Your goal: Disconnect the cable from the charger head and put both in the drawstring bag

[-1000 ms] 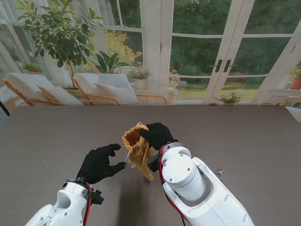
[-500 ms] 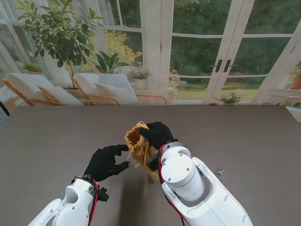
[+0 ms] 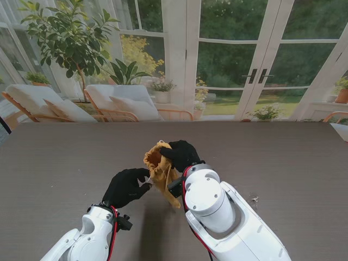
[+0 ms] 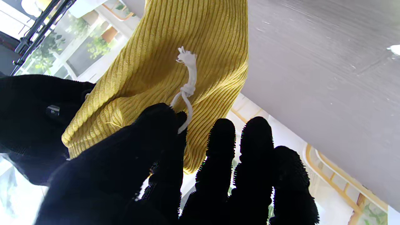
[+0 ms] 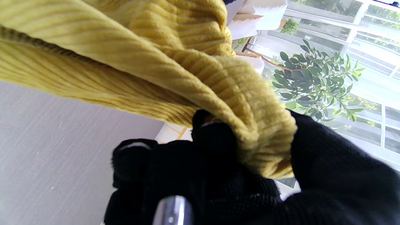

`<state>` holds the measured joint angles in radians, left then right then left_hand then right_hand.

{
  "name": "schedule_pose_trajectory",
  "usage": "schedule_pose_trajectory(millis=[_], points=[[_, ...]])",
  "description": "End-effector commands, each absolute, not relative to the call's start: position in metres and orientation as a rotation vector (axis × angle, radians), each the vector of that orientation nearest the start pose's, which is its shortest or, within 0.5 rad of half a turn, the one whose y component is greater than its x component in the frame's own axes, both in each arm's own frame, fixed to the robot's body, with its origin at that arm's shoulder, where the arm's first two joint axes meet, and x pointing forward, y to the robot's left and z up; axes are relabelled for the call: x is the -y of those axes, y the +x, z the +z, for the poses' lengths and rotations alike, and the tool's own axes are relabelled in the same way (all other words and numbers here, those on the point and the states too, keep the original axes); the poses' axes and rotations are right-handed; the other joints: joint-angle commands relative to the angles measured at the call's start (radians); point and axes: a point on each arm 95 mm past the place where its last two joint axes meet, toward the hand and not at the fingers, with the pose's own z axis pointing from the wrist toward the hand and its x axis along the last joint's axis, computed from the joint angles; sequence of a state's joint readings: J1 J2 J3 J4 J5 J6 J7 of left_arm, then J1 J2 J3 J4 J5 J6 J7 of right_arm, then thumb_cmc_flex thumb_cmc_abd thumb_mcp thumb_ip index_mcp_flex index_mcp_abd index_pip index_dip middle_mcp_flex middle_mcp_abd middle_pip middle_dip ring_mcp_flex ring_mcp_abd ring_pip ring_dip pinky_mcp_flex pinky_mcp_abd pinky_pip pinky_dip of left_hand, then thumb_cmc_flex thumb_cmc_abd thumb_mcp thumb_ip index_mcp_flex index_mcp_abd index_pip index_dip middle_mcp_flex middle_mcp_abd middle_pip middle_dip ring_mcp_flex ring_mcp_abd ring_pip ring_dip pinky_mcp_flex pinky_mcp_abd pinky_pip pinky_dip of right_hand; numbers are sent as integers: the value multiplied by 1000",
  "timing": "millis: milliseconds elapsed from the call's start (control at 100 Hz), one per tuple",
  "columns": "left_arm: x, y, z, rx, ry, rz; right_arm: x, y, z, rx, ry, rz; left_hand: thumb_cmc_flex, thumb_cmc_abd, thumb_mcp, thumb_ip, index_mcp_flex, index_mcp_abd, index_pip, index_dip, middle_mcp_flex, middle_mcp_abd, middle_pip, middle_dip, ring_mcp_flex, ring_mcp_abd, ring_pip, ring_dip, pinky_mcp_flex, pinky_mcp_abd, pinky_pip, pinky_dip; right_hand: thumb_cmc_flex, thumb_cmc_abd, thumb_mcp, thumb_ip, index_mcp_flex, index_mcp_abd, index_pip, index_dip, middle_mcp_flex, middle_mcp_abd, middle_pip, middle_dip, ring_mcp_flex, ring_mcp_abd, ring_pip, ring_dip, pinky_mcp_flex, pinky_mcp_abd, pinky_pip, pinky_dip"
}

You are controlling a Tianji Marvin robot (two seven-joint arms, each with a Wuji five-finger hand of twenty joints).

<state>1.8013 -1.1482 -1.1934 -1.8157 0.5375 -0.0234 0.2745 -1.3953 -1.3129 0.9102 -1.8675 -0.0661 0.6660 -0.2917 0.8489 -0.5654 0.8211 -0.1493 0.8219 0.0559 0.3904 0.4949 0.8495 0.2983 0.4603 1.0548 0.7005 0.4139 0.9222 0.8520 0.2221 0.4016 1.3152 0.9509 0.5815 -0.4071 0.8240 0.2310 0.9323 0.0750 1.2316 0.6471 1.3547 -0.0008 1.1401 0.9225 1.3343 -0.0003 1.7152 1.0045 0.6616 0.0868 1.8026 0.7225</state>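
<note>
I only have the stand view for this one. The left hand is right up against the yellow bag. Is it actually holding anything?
Observer: Yes. The left wrist view shows the left hand pinching the white drawstring between its thumb and first finger. The knot and frayed end lie against the bag.
Operator: And how is the right hand gripping?
Observer: The right wrist view shows the right hand clamped on the bag's thick rim, with fingers on either side of it.
Operator: Any charger or cable visible?
Observer: Neither wrist view shows them. Both see only the bag's outside.
</note>
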Motion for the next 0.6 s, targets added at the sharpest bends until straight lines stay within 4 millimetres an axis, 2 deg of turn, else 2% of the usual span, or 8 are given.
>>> schedule_pose_trajectory(millis=[0,70,160,250,360,490,590], points=[[46,327,-314,-987,-1631,-1994,-161,385,-228,870,-2437,-2039,50,-41,-33,-37,33,-51,36,4,40,-20,-14,75,46,10,20,1,-1,-13,8,-8,30,-19,10,-20,36,133,59,13,90,118,-15,21,-15,-168,68,-5,517,6,115,52],[46,327,-314,-951,-1643,-2019,-160,385,-228,870,-2440,-2038,98,-55,-68,-32,64,-56,127,-9,86,-27,-23,144,63,12,31,1,9,-4,13,-4,29,-18,9,-21,36,133,59,14,90,118,-16,21,-15,-168,68,-5,517,6,115,53],[45,326,-312,-904,-1649,-2045,-160,386,-229,869,-2444,-2037,120,-55,-58,-31,114,-59,224,-19,139,-39,-40,190,83,13,44,0,22,4,18,-2,30,-19,9,-21,36,133,59,14,90,118,-16,22,-15,-167,68,-5,517,6,115,53],[45,325,-311,-855,-1681,-2073,-159,387,-229,867,-2448,-2036,132,-12,-53,-28,153,-47,300,-31,161,-33,-60,214,83,24,46,-1,18,10,17,0,30,-17,9,-21,36,133,59,14,90,118,-16,22,-15,-167,68,-5,517,6,115,53],[44,323,-310,-784,-1745,-2115,-159,387,-229,865,-2452,-2035,166,51,-80,-22,144,-27,340,2,159,-19,-43,247,76,38,52,5,4,14,15,8,29,-16,8,-22,36,133,58,14,90,118,-16,22,-15,-167,68,-5,517,6,115,53],[44,321,-310,-745,-1804,-2142,-158,388,-230,867,-2456,-2034,221,109,-147,-19,104,12,380,121,134,0,-9,301,56,46,65,20,-20,11,11,31,29,-15,7,-22,36,133,58,15,90,118,-16,22,-15,-167,68,-5,517,6,115,53],[43,320,-309,-729,-1808,-2148,-158,389,-230,868,-2462,-2035,230,123,-160,-23,84,18,406,181,128,4,22,330,56,41,80,27,-20,10,12,41,29,-15,7,-21,36,133,58,15,90,118,-17,22,-15,-167,68,-5,517,6,115,54]])
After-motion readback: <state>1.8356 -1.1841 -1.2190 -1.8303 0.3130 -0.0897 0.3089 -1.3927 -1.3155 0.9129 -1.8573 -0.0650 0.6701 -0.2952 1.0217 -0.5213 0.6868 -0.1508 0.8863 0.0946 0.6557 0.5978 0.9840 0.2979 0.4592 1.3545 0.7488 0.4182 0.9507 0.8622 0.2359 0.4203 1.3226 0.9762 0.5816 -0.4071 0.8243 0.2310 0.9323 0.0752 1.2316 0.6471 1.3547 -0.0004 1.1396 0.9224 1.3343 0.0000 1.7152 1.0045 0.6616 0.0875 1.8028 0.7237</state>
